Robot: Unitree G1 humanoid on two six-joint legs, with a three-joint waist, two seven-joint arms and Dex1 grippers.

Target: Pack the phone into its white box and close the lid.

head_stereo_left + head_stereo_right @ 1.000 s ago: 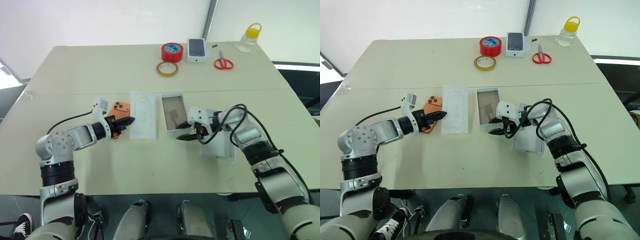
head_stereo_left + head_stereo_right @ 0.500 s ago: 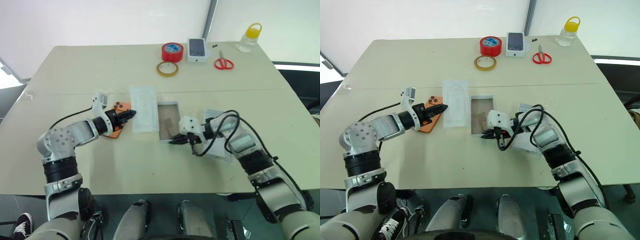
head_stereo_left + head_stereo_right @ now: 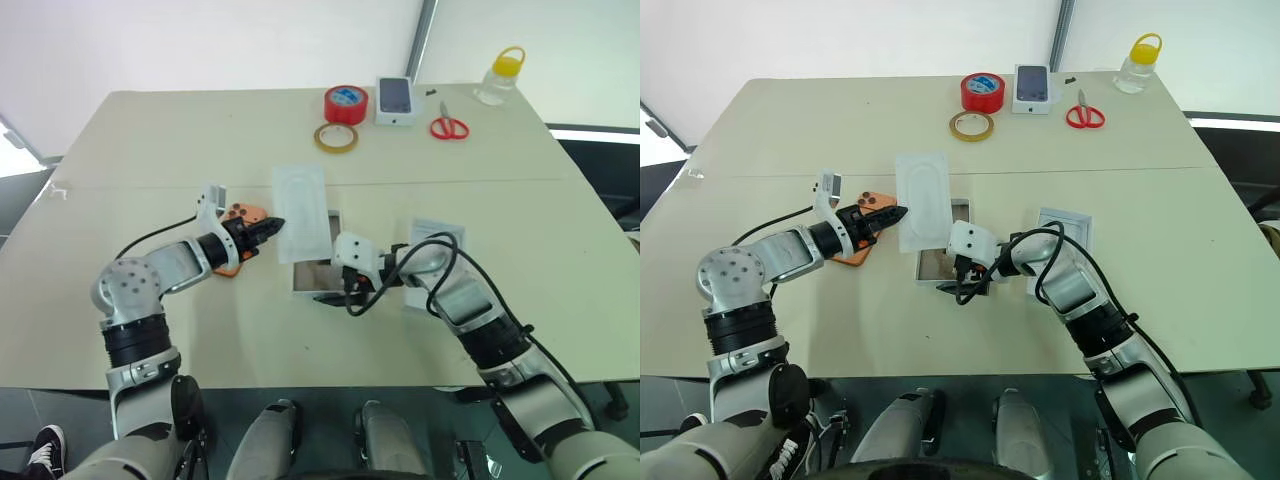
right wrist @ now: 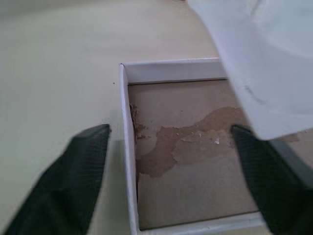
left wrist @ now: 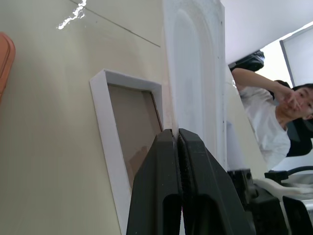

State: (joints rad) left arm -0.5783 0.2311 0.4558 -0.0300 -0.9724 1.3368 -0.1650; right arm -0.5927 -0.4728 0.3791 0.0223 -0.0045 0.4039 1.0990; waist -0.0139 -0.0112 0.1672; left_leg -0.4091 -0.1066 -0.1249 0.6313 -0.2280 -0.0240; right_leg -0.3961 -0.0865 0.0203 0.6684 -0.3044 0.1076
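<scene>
The phone (image 3: 852, 245) lies on the surface beside the white box (image 3: 930, 270), not yet packed. The left gripper (image 3: 892, 215) has its jaws clenched on a white card (image 3: 923, 200) over the box; the right gripper (image 3: 970, 282) has its jaws released at the box. The lid (image 3: 1060, 240) waits nearby.

Beige table (image 3: 150, 140) against white wall (image 3: 200, 40)

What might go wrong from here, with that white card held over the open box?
1. The left tool pinches the white card by its edge alone, so the card may slip or droop into the white box.
2. The card covers part of the box, and the phone lies on the table beside it; the card may block the phone's way in.
3. The open right tool sits at the box's near end and may nudge it askew.
</scene>
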